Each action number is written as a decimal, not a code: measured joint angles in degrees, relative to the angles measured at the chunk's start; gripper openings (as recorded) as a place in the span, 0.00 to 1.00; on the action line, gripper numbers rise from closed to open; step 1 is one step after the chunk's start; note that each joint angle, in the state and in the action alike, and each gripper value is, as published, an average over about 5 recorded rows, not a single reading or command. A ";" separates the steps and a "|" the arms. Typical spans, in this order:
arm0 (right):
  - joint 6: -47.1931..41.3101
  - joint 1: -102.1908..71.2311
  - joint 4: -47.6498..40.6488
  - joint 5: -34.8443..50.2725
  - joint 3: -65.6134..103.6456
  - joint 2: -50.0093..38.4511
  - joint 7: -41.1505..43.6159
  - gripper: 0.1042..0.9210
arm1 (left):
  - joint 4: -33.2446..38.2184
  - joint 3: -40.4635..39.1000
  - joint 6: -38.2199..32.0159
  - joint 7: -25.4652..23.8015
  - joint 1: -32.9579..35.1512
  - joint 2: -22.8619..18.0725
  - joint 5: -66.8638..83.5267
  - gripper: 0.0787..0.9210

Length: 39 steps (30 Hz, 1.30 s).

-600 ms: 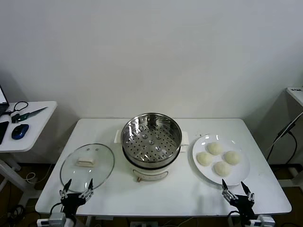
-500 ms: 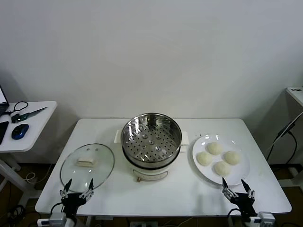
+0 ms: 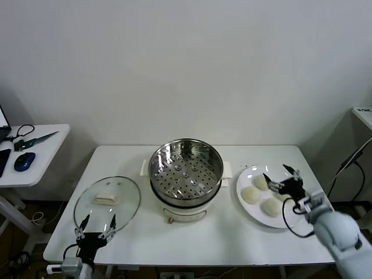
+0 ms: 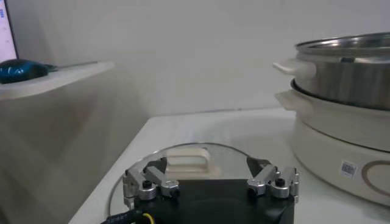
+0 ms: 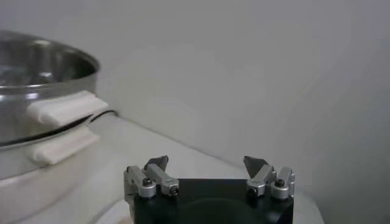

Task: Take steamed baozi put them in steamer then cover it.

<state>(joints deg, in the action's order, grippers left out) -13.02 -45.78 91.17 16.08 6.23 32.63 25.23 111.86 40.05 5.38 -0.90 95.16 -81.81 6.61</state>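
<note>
The steamer point(image 3: 186, 168), a shiny perforated steel basket on a cream-white pot base, stands at the table's middle. Several cream-white baozi point(image 3: 251, 195) lie on a white plate point(image 3: 246, 176) to its right. My right gripper point(image 3: 277, 176) is open and empty, hovering over the plate among the baozi; one baozi is partly hidden behind it. The right wrist view shows that gripper point(image 5: 206, 163) open, with the steamer point(image 5: 36, 79) beside it. The glass lid point(image 3: 107, 203) lies to the steamer's left. My left gripper point(image 3: 97, 221) is open at the lid's near edge, also open in its wrist view point(image 4: 206, 164).
A side table point(image 3: 35, 145) at far left holds a blue mouse point(image 3: 23, 161) and cables. The white table point(image 3: 226, 241) has bare surface along its front edge. The left wrist view shows the lid's white handle point(image 4: 187, 163) and the steamer point(image 4: 347, 85).
My right arm has lifted from the table's front edge and moved forward over the plate of baozi. The left gripper has stayed by the lid.
</note>
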 measured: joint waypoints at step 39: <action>11.39 55.58 -48.56 -10.71 -64.62 18.60 38.29 0.88 | -1.51 -0.63 -1.29 0.06 -0.08 -1.15 -1.80 0.88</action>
<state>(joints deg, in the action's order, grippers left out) -1.64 9.80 42.62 5.37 -58.40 51.23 63.52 110.35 39.43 4.08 -0.84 95.08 -82.96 4.81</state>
